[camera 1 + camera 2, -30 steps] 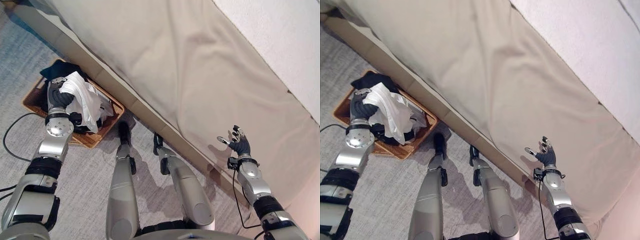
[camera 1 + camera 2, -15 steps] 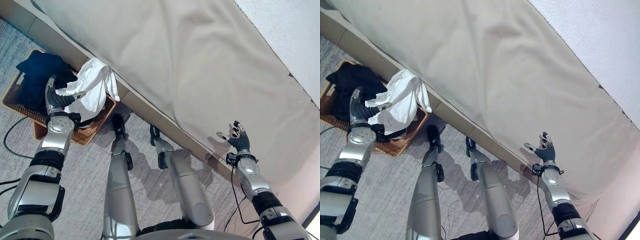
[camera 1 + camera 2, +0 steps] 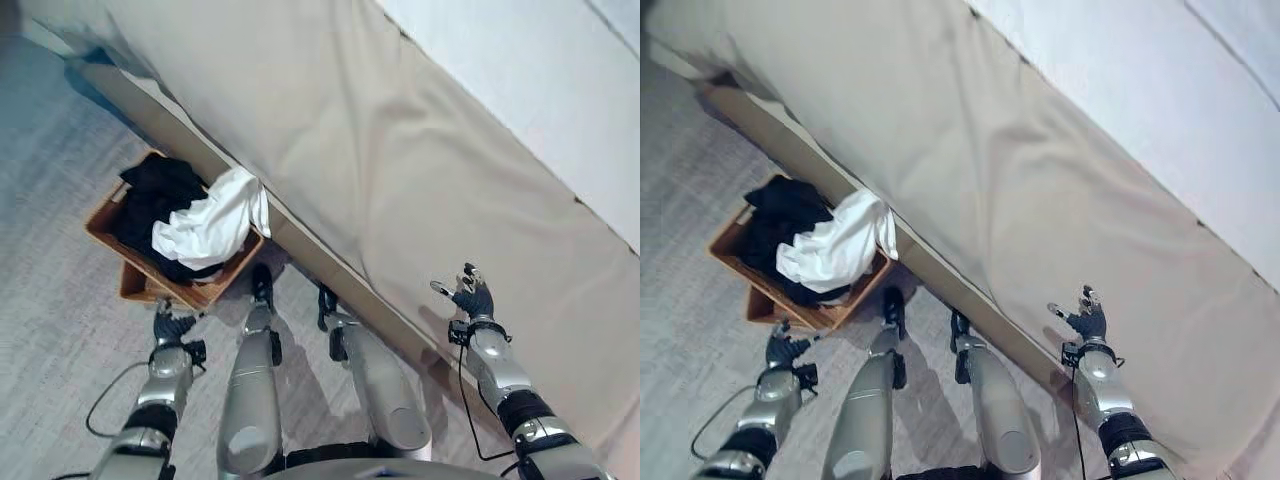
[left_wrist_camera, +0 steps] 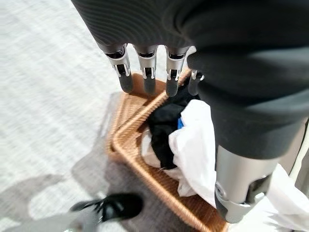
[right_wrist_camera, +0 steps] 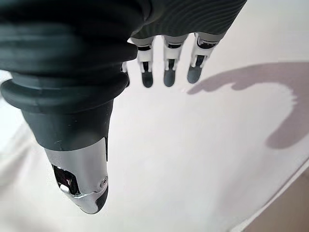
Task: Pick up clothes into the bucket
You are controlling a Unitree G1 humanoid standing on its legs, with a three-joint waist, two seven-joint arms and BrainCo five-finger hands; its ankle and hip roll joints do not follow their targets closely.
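A brown wicker basket (image 3: pixel 108 236) stands on the floor against the bed's base. Inside it lies a black garment (image 3: pixel 156 187), and a white garment (image 3: pixel 212 224) is heaped on top, spilling over the rim nearest the bed. The left wrist view shows the same basket (image 4: pixel 126 132) with the white cloth (image 4: pixel 195 145) and black cloth (image 4: pixel 166 126). My left hand (image 3: pixel 170 325) hangs low in front of the basket, open and empty, fingers (image 4: pixel 146 65) straight. My right hand (image 3: pixel 470 298) is held over the bed's edge, open with fingers (image 5: pixel 167 63) spread.
A wide bed under a beige sheet (image 3: pixel 400 160) runs diagonally across the view, with a white cover (image 3: pixel 540 80) behind it. Grey carpet (image 3: pixel 60 150) lies to the left of the basket.
My left hand has let go of the white garment, which now lies in the basket, and has moved back in front of the basket. The camera has shifted. The right hand stays put.
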